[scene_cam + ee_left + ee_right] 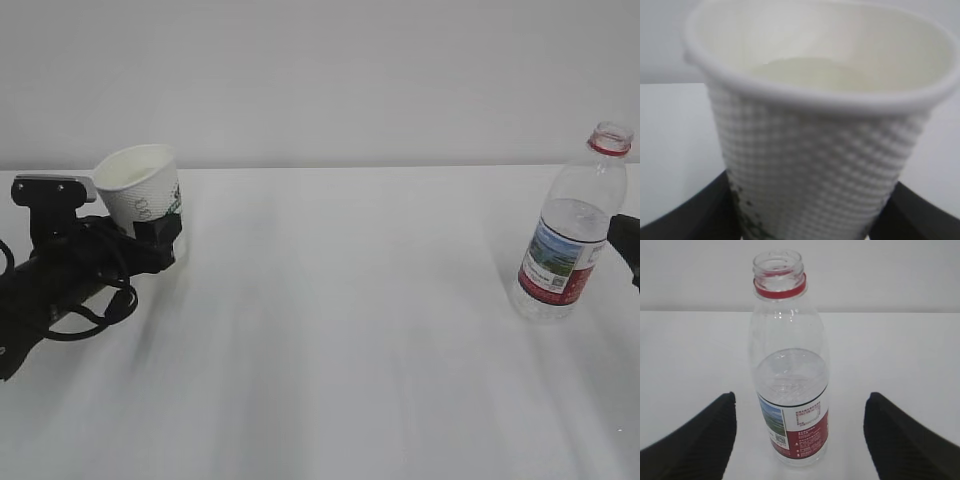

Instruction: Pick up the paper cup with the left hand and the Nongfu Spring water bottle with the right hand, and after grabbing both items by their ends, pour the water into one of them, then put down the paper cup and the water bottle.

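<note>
Gripping the paper cup (143, 190) at left, your left end effector (160, 235) holds it; your right end effector (800, 440) stands wide around the Nongfu Spring water bottle (790, 390).

Nongfu Spring water bottle (790, 370): clear plastic, capless, red neck ring, standing upright on the white tabletop (685, 355). Water (790, 375) fills it to roughly mid-height. Red label with a landscape picture wraps the lower body. Right hand tool (797, 440): two black fingers (695, 440) low in the corners, set wide, one on either side of the bottle, both clear of it with bare tabletop between. Background: plain pale wall (880, 270) behind the tabletop edge
</note>
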Robot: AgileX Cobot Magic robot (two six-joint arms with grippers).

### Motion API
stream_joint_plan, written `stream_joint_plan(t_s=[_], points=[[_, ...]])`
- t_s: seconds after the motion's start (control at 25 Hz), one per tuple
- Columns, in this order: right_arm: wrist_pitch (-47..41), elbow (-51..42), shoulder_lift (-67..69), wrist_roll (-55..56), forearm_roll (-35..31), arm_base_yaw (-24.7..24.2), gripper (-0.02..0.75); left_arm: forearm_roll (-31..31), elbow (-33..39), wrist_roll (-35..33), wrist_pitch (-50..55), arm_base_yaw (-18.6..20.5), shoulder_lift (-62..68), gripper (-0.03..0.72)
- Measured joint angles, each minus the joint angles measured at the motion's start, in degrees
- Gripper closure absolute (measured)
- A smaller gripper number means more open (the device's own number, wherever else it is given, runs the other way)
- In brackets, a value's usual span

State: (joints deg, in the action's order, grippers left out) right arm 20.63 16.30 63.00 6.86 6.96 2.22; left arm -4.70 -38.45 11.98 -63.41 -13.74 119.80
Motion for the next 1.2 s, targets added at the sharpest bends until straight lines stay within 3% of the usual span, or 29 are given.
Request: stream_joint_plan(t_s=[1.2], points=[[0.1, 0.0, 0.0, 0.0, 0.0, 0.0, 0.143, 2.4, -4.2, -0.1, -0.1, 0.0, 5.1, 0.223]])
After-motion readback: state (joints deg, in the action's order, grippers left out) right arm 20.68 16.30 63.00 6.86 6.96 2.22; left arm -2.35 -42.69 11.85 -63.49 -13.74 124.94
